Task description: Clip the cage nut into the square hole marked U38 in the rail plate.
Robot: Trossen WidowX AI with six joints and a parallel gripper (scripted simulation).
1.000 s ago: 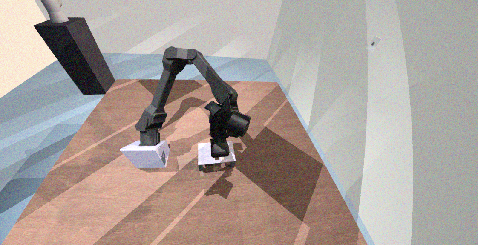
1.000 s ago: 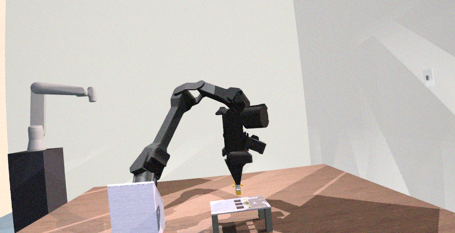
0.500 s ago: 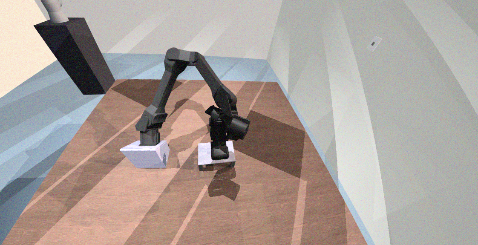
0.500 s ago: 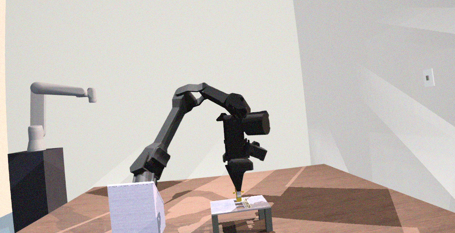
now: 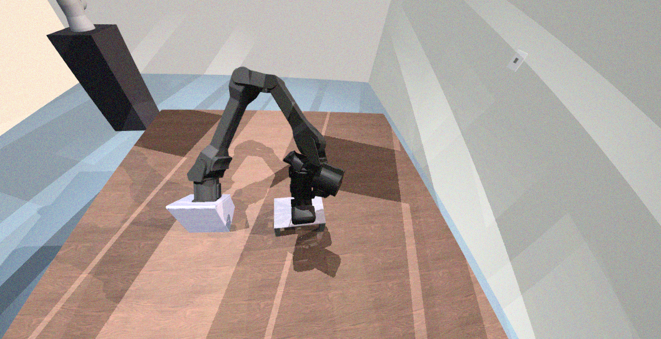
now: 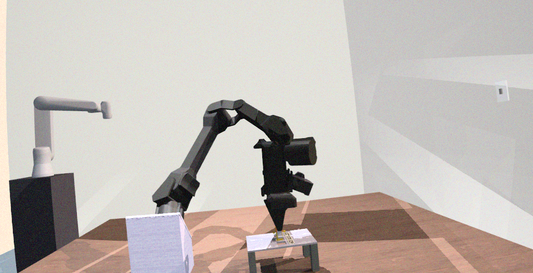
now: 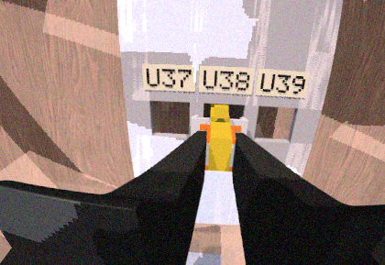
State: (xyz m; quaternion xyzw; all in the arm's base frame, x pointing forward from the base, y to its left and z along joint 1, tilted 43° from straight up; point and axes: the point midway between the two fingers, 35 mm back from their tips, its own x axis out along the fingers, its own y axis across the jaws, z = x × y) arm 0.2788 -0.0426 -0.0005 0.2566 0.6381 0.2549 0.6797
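The cage nut (image 6: pixel 277 239) (image 7: pixel 220 145), yellow with orange and pale parts, is held between the fingertips of my gripper (image 6: pixel 279 230) (image 7: pixel 219 141), which points straight down and is shut on it. In the top view the gripper hides the nut. The white rail plate (image 5: pixel 283 211) (image 6: pixel 257 241) (image 7: pixel 220 16) stands on short legs beneath. In the wrist view the nut overlaps the near part of the square hole marked U38; a dark strip of that hole (image 7: pixel 236 111) shows behind it. Whether the nut's lower end is in the hole or just above it is hard to tell.
Square holes marked U37 (image 7: pixel 170 118) and U39 (image 7: pixel 273 123) lie on either side of U38. The arm's white base block (image 5: pixel 203 218) (image 6: pixel 154 245) stands left of the plate. A second pale arm (image 5: pixel 76 12) (image 6: pixel 42 133) stands on a dark pedestal beyond the table.
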